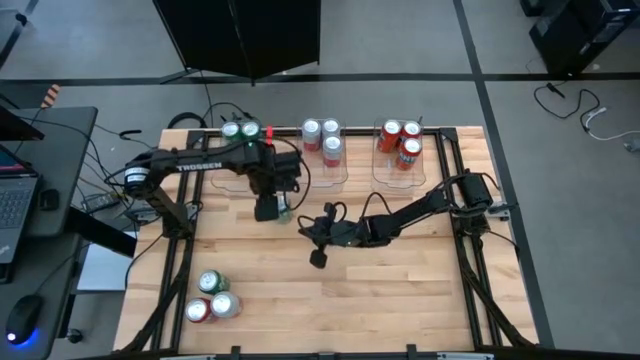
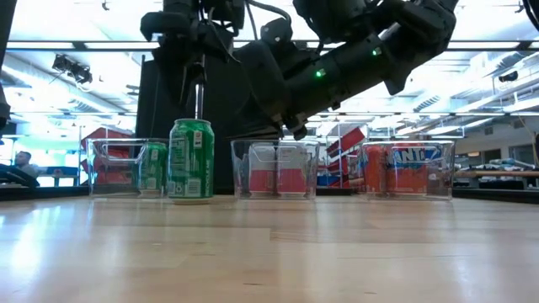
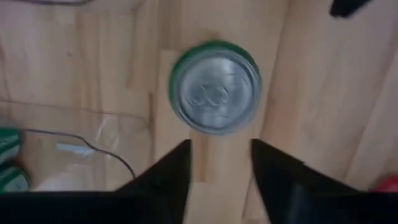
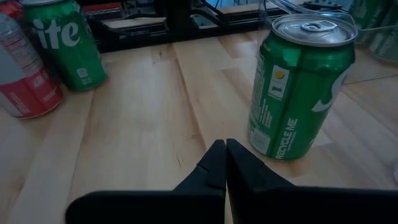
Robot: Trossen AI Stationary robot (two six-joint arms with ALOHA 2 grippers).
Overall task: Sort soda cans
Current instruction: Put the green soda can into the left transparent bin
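A green soda can (image 1: 284, 212) stands upright on the wooden table, also in the low view (image 2: 191, 160). My left gripper (image 3: 221, 149) hovers straight above it, open; the can's silver top (image 3: 215, 87) shows just beyond the fingertips, untouched. My right gripper (image 4: 221, 144) is shut and empty, low over mid-table (image 1: 317, 256), with that green can (image 4: 298, 93) a little ahead of it. Three more cans stand near the table's near left corner: green (image 1: 211, 283), red (image 1: 198, 311) and silver-white (image 1: 226, 305).
Three clear bins line the far edge. The left bin (image 1: 218, 172) holds two green cans, the middle bin (image 1: 330, 178) three silver-white cans, the right bin (image 1: 392, 180) three red cans. Bare wood lies between mid-table and the near edge.
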